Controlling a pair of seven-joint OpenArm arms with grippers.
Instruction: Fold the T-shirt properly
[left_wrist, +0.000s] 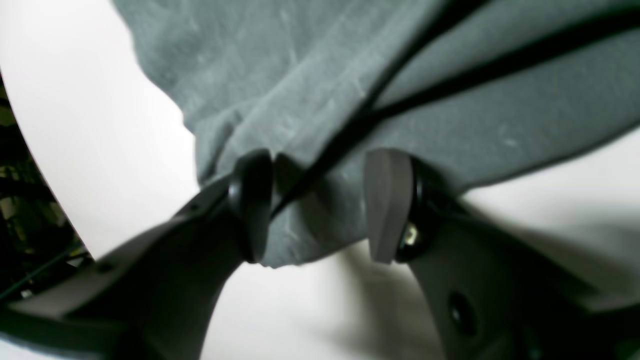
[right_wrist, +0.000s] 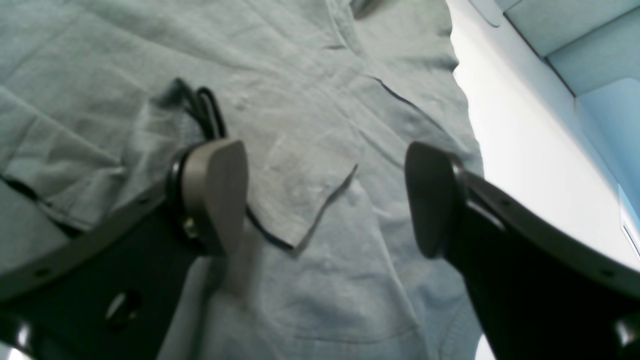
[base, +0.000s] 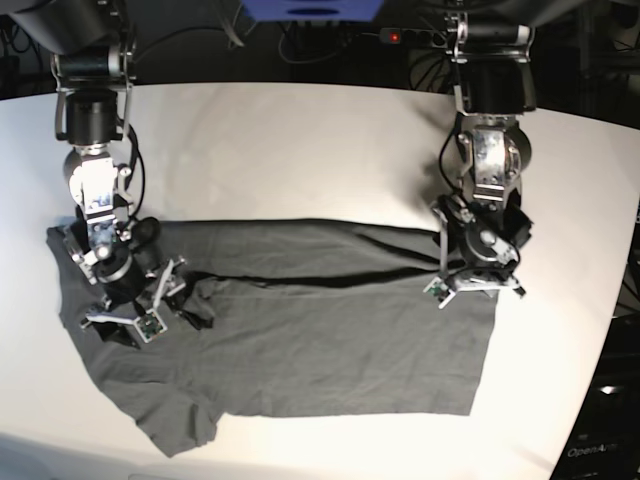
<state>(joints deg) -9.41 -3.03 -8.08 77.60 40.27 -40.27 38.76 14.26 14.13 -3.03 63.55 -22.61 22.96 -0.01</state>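
The T-shirt lies flat on the white table. It is dark grey and a bit wrinkled. Its long way runs from one tool across to the other. A long fold line runs the same way, along the far part of the cloth.

The left tool is at one short end of the shirt. Its two fingers stand apart, with a corner of the cloth below them. In the left wrist view the cloth lies loose below the gap, and one finger shows its pale pad with no cloth pressed on it. So this tool is let go, not pinching. The cloth edge is just in front of it and runs away from it toward the other arm.

The right tool is at the other end. Its fingers are wide apart too and hold nothing. It hangs right over the shirt, with cloth under it and all around it. A small flap of cloth with a sharp edge lies just under the gap between its fingers.

Both tools are free, one over each end of the shirt. I think one fold has just been laid down and the next one is not yet begun. The right tool looks nearer to loose cloth it could grab, because the flap is right below it. The left tool has the corner below its fingers and would still need to go down and close.
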